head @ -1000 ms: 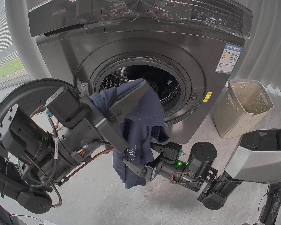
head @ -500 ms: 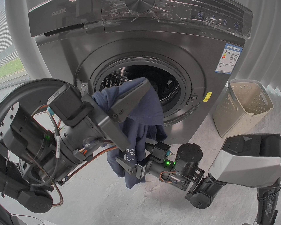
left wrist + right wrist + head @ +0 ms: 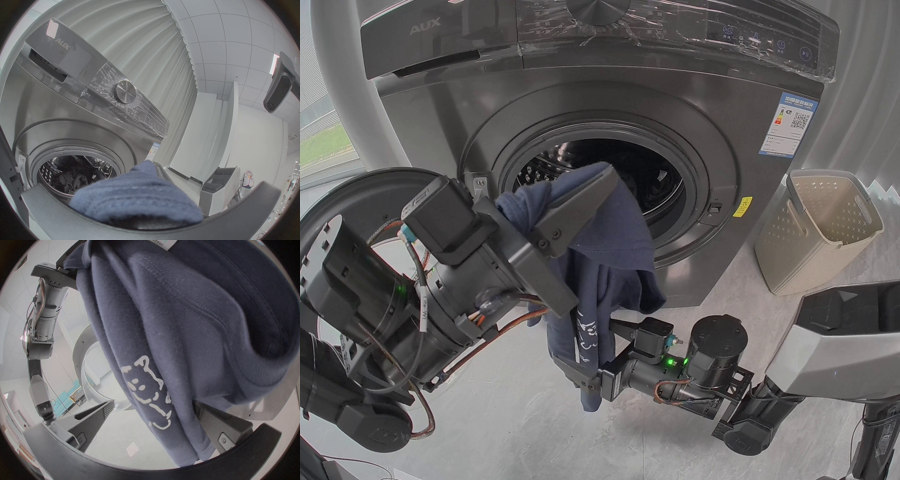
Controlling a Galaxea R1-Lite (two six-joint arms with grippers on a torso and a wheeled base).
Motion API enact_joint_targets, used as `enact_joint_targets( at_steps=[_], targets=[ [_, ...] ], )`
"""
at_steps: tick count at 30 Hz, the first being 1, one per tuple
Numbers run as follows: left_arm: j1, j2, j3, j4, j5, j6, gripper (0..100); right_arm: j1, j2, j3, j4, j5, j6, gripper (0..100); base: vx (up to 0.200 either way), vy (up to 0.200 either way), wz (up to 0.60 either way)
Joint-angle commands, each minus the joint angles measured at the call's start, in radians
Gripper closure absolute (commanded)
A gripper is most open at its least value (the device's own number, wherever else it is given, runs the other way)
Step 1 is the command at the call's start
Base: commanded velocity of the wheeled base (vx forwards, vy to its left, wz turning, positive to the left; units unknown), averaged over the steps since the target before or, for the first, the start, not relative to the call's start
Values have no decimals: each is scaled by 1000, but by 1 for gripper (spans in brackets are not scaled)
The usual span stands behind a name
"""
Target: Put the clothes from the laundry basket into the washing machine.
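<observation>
The left gripper (image 3: 594, 194) is clamped on the bunched top of a navy garment (image 3: 612, 262) and holds it high in front of the washer (image 3: 700, 94). The open drum (image 3: 650, 169) sits straight behind it, so the next move probably needs only a forward push over the rim. The rest of the garment hangs long, towards 6 o'clock, and would likely drag on the drum's lip. That looks like the reason the right gripper (image 3: 582, 378) waits low there: its jaws stand wide apart with the printed tail between them, cloth touching one finger (image 3: 218, 427), ready to gather it. The door (image 3: 356, 194) is swung out to 9 o'clock, behind the left arm. Some clothes (image 3: 73, 181) already lie in the drum. The basket (image 3: 800, 250) stands at the washer's 3 o'clock, well apart from both grippers.
</observation>
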Motion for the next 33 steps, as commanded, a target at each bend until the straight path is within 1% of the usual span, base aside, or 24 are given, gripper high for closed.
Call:
enact_joint_targets(
  at_steps=[1,2,3,4,5,6,8,15,16,17,21,24,28,31,33],
  targets=[
    [0,-6,-2,0,-1,0,100,-5,85,-86,-20,-40,-2,0,0,0,0],
    [0,-8,-4,0,1,0,100,-5,89,-89,-19,-43,-2,0,0,0,0],
    [0,-8,-7,2,1,0,100,-6,109,-117,-19,-61,-4,0,0,0,0],
    [0,-8,-8,3,1,0,100,-6,124,-137,-19,-69,-4,0,0,0,0],
    [0,-8,-8,3,1,0,100,-6,124,-137,-19,-69,-4,0,0,0,0],
    [0,-10,-10,3,1,0,100,-9,160,-169,-19,-75,-4,0,0,0,0],
    [2,-11,-10,3,1,0,100,-14,186,-193,-19,-83,-4,0,0,0,0],
    [2,-23,-11,5,1,0,100,-40,204,-212,-19,-98,4,0,0,0,0],
    [2,-25,-11,6,1,0,100,-43,201,-220,-19,-107,7,0,0,0,0],
    [2,-25,-11,8,1,-2,100,-43,197,-221,-20,-113,7,100,0,0,0],
    [6,-26,-4,9,1,-2,100,-45,180,-220,-20,-119,13,100,0,0,0],
    [40,-28,10,9,5,-2,100,-54,132,-198,-20,-119,13,100,0,0,0],
    [132,-26,64,14,31,-2,100,-97,22,-129,-20,-119,15,100,0,0,0],
    [189,-23,137,16,22,-5,100,-137,-70,-66,-20,-118,13,100,0,0,0],
    [204,-16,182,14,21,-8,100,-151,-123,-34,-19,-116,13,100,0,0,0]
  ],
)
